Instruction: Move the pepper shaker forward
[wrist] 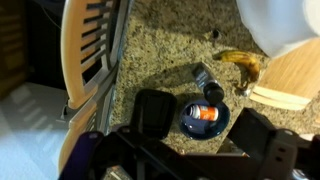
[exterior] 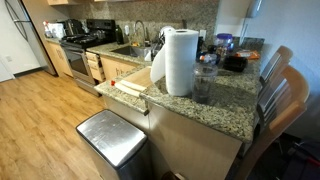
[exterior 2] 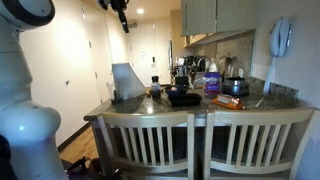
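Pepper shaker (wrist: 212, 92) on granite counter (wrist: 160, 50), well below spread, empty fingers (wrist: 150, 112)

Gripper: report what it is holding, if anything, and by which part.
Nothing. The gripper hangs open well above the granite counter; a blue bowl far below shows between its fingers.

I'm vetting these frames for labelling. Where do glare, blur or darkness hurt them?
In an exterior view the paper towel roll is blown out to flat white; in an exterior view the ceiling light glares and the robot arm washes out; in the wrist view the gripper is dark and blurred, the granite counter sharper.
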### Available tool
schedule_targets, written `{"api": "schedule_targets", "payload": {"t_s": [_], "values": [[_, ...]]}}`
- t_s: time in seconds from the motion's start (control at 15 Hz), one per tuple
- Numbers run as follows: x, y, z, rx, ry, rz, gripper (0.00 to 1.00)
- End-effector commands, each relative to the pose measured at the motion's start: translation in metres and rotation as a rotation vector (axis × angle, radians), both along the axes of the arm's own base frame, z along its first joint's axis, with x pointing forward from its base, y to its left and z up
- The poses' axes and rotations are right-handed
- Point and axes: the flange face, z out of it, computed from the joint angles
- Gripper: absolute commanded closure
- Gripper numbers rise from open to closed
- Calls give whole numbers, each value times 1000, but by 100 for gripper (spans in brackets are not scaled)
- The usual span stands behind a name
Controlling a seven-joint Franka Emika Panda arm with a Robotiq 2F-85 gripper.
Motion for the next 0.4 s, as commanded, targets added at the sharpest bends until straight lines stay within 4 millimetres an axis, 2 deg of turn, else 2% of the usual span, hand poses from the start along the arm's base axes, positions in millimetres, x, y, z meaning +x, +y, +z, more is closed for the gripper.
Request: {"api": "schedule_targets", "payload": {"t_s": [0.0,0.07,0.13,0.2,0.33], "values": [[-46,1,8,69,133,133,0],[-54,3,6,81,173,166,0],[-46,4,14,47,106,101,0],[-54,4,15,54,131,124,0],[-55,5,13,59,146,139,0]]}}
